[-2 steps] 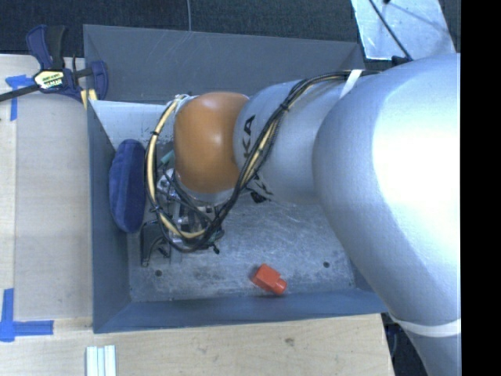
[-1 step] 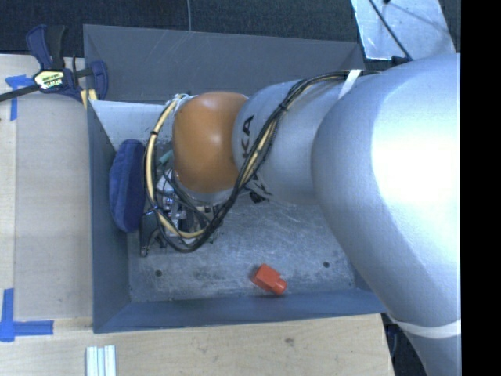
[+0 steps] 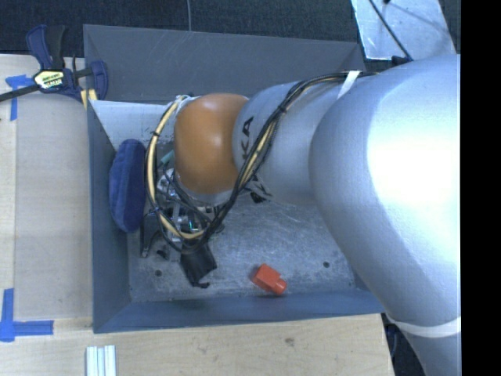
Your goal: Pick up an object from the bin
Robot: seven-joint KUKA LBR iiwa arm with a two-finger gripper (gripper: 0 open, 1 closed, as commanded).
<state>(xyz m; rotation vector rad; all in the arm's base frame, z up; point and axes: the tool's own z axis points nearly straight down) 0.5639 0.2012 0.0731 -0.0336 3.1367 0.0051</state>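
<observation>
The light is soft and even and falls from above. The silver arm (image 3: 391, 178) takes a broad pale sheen along its upper side, with no hard glare. The orange cover (image 3: 205, 143) at its wrist carries a dull highlight. Beneath the wrist, the floor of the bin (image 3: 235, 61) lies in deep shade by its left wall. The red block (image 3: 268, 280) near the front wall throws only a faint shadow.

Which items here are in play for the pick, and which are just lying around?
In play: gripper, down at the left of the bin floor; blue soft bundle beside it.
Lying about: orange-red block, near the front wall.
</observation>
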